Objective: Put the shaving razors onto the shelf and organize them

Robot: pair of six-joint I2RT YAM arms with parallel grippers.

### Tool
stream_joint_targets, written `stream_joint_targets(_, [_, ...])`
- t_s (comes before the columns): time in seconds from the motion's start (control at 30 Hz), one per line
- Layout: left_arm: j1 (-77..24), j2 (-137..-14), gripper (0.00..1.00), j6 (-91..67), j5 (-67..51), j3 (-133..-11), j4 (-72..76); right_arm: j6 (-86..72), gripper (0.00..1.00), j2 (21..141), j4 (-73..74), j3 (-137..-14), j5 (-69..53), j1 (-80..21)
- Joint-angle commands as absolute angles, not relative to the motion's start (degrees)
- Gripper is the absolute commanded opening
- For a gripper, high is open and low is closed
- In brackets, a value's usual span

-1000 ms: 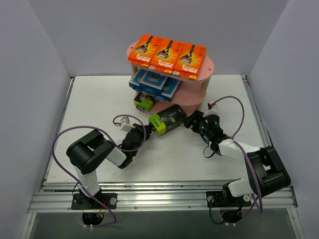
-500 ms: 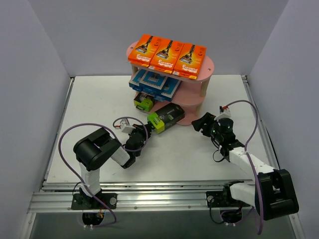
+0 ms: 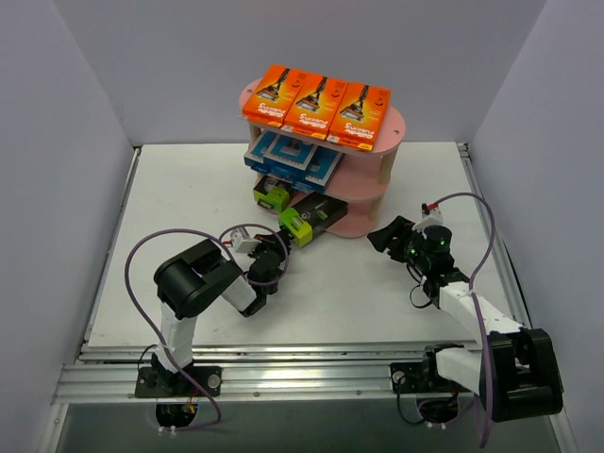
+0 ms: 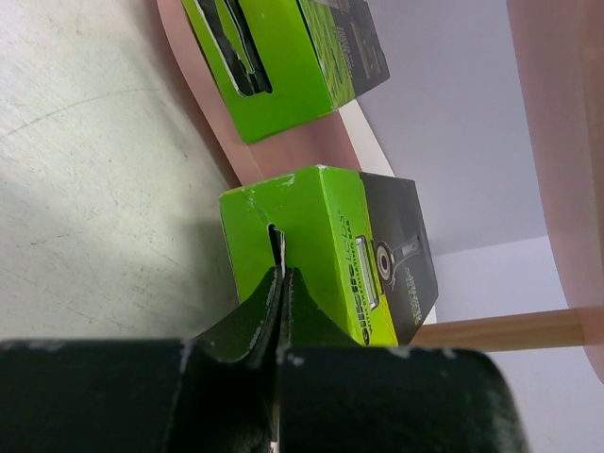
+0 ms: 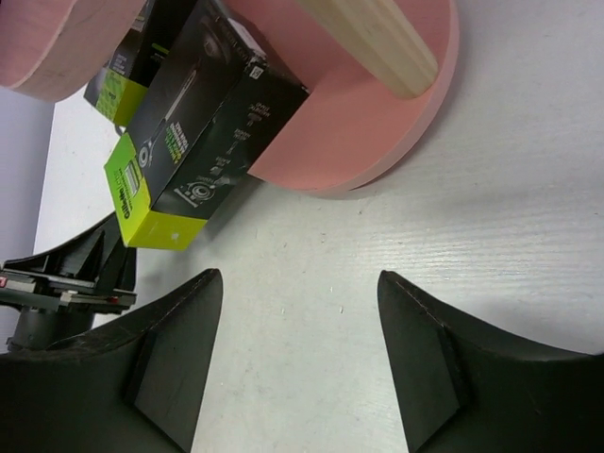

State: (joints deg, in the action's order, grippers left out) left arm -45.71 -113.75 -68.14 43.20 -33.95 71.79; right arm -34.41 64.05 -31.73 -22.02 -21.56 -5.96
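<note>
**Q:** Status of the shelf [image 3: 398, 125]?

**A:** Top board: three orange packs [image 3: 316, 102] in a row. Middle board: blue-and-white packs [image 3: 294, 156] side by side. I count three, though the board above hides part of them. Bottom board: one seated black pack [image 3: 274, 194] at the shelf's left front, lime end facing out.

**Q:** What's left?

**A:** The last black pack [image 4: 321, 255]. It lies only partly on the bottom board, just right of the seated one, with its lime end sticking out past the shelf's front rim. I judge it needs to go further in and square up. Every other pack I can see is on a board.

**Q:** Your fingers?

**A:** Left gripper [image 4: 280, 283]: clenched tight with nothing between the fingers, tips against that lime end at its hanger slot. Right gripper [image 5: 302, 349]: spread apart and empty, off the shelf's right front, well apart from the pack.

**Q:** Risk?

**A:** An off-centre push could skew the pack rather than seat it.
</note>
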Motion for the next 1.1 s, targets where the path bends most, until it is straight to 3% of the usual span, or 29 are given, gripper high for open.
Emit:
stream_joint_targets(0.0, [-46.67,-116.10,0.02,-68.99,48.77,-36.65,88.49,-34.10,0.63,64.07,-33.75,-21.89,-24.61,-5.45])
stream_joint_targets(1.07, [-49.04,-123.40,0.02,-69.34,62.39,-46.05,90.79,-35.24,0.63,64.25,-35.16,-20.65,-27.51,-6.15])
